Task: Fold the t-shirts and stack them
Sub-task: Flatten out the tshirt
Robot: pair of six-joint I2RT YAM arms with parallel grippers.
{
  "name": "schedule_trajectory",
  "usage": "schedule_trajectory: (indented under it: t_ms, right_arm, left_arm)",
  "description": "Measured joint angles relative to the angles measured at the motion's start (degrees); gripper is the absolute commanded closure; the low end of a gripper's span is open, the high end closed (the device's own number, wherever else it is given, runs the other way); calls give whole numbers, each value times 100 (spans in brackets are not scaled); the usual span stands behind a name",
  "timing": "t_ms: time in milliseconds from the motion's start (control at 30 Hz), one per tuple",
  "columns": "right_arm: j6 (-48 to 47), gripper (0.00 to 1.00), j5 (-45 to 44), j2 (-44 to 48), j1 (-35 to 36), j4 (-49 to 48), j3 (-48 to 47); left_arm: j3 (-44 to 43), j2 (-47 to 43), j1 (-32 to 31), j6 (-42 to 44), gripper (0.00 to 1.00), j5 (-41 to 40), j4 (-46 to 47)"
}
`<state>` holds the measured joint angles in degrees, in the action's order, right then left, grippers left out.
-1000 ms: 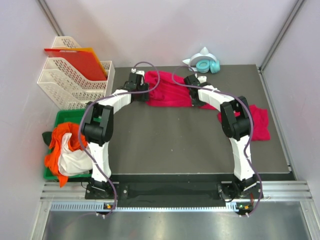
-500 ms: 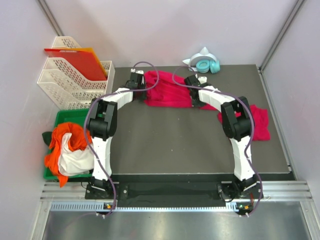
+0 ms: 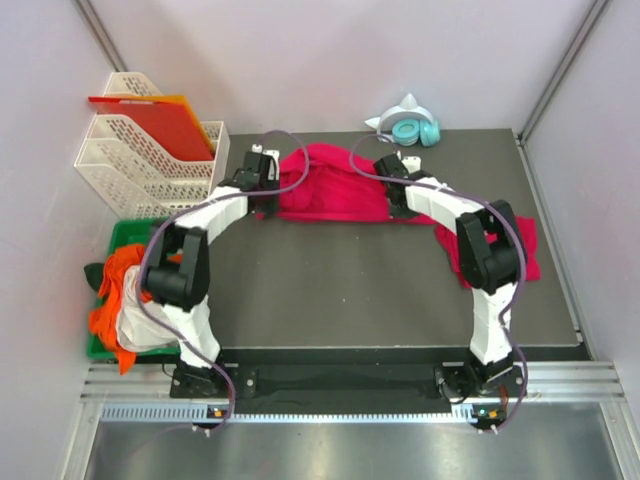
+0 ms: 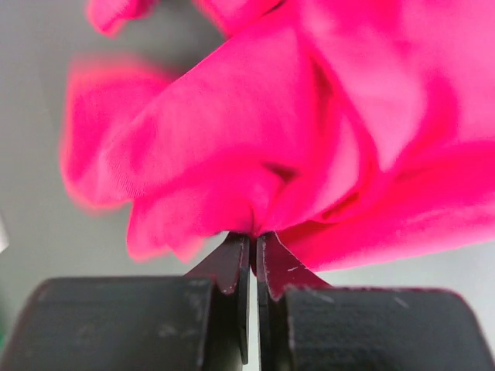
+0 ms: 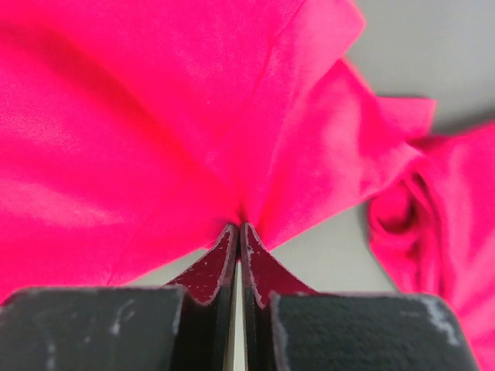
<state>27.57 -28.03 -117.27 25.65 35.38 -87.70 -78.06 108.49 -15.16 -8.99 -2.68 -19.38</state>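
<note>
Crimson-pink cotton fills both wrist views: one t-shirt lies bunched across the upper middle of the overhead view, and a second t-shirt is crumpled at the right side of the dark mat. The left gripper is pinched onto a fold at one end and the right gripper onto the other. This looks like the spreading step before folding. The next move probably calls for an even lift and outward pull to flatten the cloth.
</note>
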Motion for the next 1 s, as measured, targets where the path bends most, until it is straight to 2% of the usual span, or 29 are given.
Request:
schedule_trajectory:
  t_ms: [133,333,600,667,767,1000]
  right_arm:
    - [20,100,-118,748,133,17,466]
    - [282,100,-391,1915,728,208,1023]
    - [726,100,-588,2736,1274,638,1228]
    - [737,100,-627,2747,1248,651,1207]
    - [680,100,-643,2481,1121,728,968]
    - [378,100,-636,1075,774,649,-129]
  left_arm:
    - [415,-1327,0,352,100,400,-501]
    - [848,-3062,2,861,100,789,-1259]
    - [1141,-4214,2,1244,100,892,-2076]
    - [1261,-4282,2,1272,100,861,-2072]
    - [1405,-3934,2,1281,100,739,-1906]
    - [1508,-1934,2,1248,100,376,-1204]
